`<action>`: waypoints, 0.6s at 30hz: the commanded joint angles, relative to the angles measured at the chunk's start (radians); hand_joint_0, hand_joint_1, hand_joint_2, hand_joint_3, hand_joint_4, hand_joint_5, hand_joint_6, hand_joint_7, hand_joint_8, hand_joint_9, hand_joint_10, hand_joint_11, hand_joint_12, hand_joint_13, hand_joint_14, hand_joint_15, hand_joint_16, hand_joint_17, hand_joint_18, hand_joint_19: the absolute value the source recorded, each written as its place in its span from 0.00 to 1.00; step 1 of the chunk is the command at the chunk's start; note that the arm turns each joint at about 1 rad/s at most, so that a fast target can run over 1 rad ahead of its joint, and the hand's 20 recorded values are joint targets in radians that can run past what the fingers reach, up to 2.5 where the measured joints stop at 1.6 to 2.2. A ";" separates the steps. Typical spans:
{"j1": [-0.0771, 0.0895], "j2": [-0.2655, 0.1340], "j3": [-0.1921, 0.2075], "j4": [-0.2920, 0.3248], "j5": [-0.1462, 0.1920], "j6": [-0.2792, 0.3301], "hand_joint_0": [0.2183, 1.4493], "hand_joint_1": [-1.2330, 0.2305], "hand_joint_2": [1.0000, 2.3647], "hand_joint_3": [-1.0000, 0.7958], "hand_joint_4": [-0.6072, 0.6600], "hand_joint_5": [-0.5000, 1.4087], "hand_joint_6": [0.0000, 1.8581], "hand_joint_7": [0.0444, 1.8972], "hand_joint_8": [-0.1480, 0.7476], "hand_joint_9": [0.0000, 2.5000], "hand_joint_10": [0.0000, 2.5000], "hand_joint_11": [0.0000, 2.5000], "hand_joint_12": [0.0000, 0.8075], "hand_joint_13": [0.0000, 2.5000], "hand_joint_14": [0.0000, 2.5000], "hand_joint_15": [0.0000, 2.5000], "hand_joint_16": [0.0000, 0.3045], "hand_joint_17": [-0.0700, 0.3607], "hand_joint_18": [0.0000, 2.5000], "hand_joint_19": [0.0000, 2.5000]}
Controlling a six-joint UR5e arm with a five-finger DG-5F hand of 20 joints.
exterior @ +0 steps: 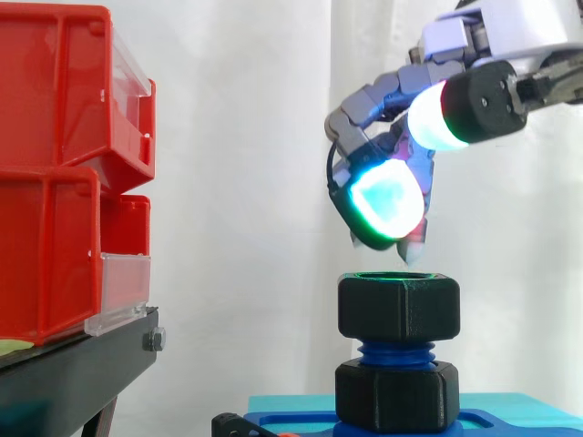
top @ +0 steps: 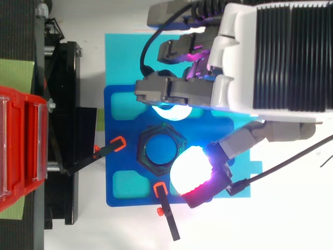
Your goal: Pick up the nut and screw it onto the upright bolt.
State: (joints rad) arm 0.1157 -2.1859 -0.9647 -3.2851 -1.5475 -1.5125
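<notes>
nut [exterior: 398, 308] atop bolt [exterior: 395, 352], bins [exterior: 64, 164] left, hand [top: 270, 57] above nut

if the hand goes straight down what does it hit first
The upper black nut on the blue bolt: the hand hangs above it, pads facing sideways, though a pad might slip past its edge.

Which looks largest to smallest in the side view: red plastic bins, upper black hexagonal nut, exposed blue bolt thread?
1. Red plastic bins, though nearness to the camera may exaggerate them.
2. Upper black hexagonal nut.
3. Exposed blue bolt thread.
</notes>
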 commanded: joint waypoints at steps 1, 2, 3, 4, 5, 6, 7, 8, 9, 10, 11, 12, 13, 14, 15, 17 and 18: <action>-0.001 0.000 0.021 -0.002 0.000 -0.003 0.24 0.66 0.00 0.28 0.64 0.26 0.27 0.79 0.46 0.44 0.00 0.00 0.21 0.34 0.00 0.00 0.02 0.20 0.15 0.00; -0.001 0.000 0.023 -0.002 0.000 -0.005 0.24 0.66 0.00 0.28 0.65 0.26 0.27 0.76 0.46 0.44 0.00 0.00 0.21 0.33 0.00 0.00 0.02 0.20 0.15 0.00; -0.001 0.000 0.023 0.001 0.000 -0.005 0.24 0.66 0.00 0.28 0.65 0.26 0.27 0.72 0.46 0.44 0.00 0.00 0.22 0.33 0.00 0.00 0.02 0.20 0.15 0.00; 0.001 0.000 0.024 0.002 0.000 -0.005 0.24 0.66 0.00 0.28 0.66 0.25 0.27 0.71 0.46 0.44 0.00 0.00 0.21 0.33 0.00 0.00 0.02 0.20 0.15 0.00; 0.004 0.000 0.023 0.012 0.001 -0.005 0.24 0.66 0.00 0.28 0.66 0.25 0.27 0.67 0.46 0.44 0.00 0.00 0.22 0.34 0.00 0.00 0.03 0.20 0.15 0.00; 0.004 0.000 0.023 0.015 0.001 -0.005 0.24 0.66 0.00 0.28 0.67 0.25 0.27 0.65 0.46 0.44 0.00 0.00 0.22 0.34 0.00 0.00 0.03 0.21 0.16 0.00; 0.007 0.000 0.023 0.021 0.001 -0.005 0.23 0.66 0.00 0.28 0.67 0.24 0.27 0.63 0.46 0.44 0.00 0.00 0.22 0.34 0.00 0.00 0.03 0.21 0.16 0.00; 0.009 -0.002 0.021 0.027 0.001 -0.005 0.23 0.66 0.00 0.28 0.68 0.24 0.27 0.60 0.46 0.43 0.00 0.00 0.22 0.33 0.00 0.00 0.03 0.21 0.16 0.00; 0.013 -0.003 0.012 0.045 0.003 -0.003 0.23 0.66 0.00 0.28 0.67 0.23 0.27 0.58 0.46 0.42 0.00 0.00 0.22 0.33 0.00 0.00 0.03 0.22 0.16 0.00; 0.015 -0.003 0.006 0.051 0.004 -0.003 0.23 0.66 0.00 0.28 0.68 0.23 0.27 0.57 0.46 0.42 0.00 0.00 0.22 0.33 0.00 0.00 0.03 0.22 0.16 0.00; 0.016 -0.003 -0.003 0.059 0.004 -0.002 0.23 0.66 0.00 0.28 0.68 0.23 0.27 0.53 0.45 0.42 0.00 0.00 0.23 0.33 0.00 0.00 0.04 0.22 0.16 0.00; 0.021 -0.003 -0.023 0.074 0.004 0.000 0.23 0.66 0.00 0.28 0.68 0.22 0.27 0.48 0.45 0.41 0.00 0.00 0.23 0.32 0.00 0.00 0.04 0.23 0.16 0.00; 0.024 -0.003 -0.037 0.090 0.004 0.002 0.23 0.66 0.00 0.28 0.68 0.22 0.27 0.47 0.44 0.41 0.00 0.00 0.23 0.32 0.00 0.00 0.04 0.23 0.16 0.00; 0.029 -0.003 -0.054 0.113 0.004 0.005 0.23 0.66 0.00 0.28 0.65 0.21 0.27 0.42 0.43 0.39 0.00 0.00 0.23 0.32 0.00 0.00 0.05 0.24 0.15 0.00; 0.032 -0.003 -0.072 0.142 0.004 0.008 0.23 0.66 0.00 0.28 0.64 0.21 0.27 0.39 0.42 0.38 0.00 0.00 0.23 0.31 0.00 0.00 0.05 0.24 0.15 0.00; 0.039 -0.003 -0.094 0.183 0.006 0.018 0.22 0.66 0.00 0.28 0.63 0.20 0.27 0.34 0.40 0.35 0.00 0.00 0.24 0.28 0.00 0.00 0.06 0.25 0.13 0.00; 0.042 -0.003 -0.100 0.202 0.006 0.025 0.22 0.67 0.00 0.28 0.63 0.20 0.27 0.32 0.39 0.33 0.00 0.00 0.24 0.27 0.00 0.00 0.06 0.26 0.11 0.00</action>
State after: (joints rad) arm 0.1476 -2.1888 -1.0316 -3.1476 -1.5428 -1.5021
